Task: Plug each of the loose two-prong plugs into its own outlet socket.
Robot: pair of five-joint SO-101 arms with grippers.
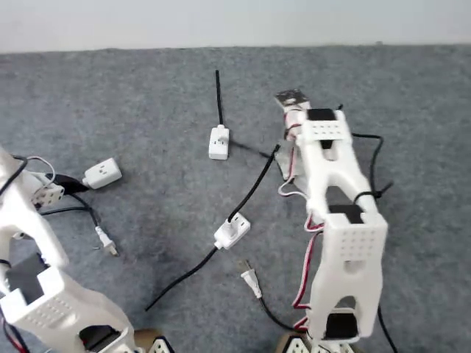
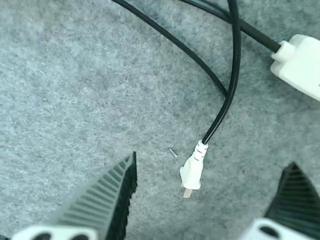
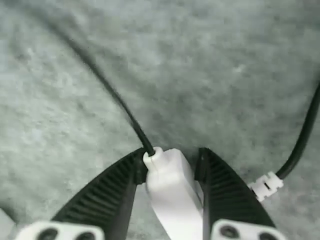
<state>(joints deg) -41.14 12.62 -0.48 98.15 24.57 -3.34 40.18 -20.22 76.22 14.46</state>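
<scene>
My left gripper (image 2: pixel 212 160) is open and hangs over a loose white two-prong plug (image 2: pixel 191 172) lying on the grey carpet, its black cord running away from it. A white outlet socket (image 2: pixel 300 65) lies beyond it. From above, that plug (image 1: pixel 107 243) and socket (image 1: pixel 101 173) lie beside my left arm (image 1: pixel 29 220). My right gripper (image 3: pixel 170 165) is shut on a white outlet socket (image 3: pixel 172 195), with its black cord leading away. A white cord end (image 3: pixel 265 185) lies beside it. Another loose plug (image 1: pixel 250 278) lies near the right arm (image 1: pixel 338 191).
Two more white sockets lie mid-carpet, one far (image 1: pixel 218 142) and one nearer (image 1: pixel 232 230), the nearer with black cords running both ways. Cords cross the carpet between the arms. A pale wall (image 1: pixel 221 22) bounds the far side.
</scene>
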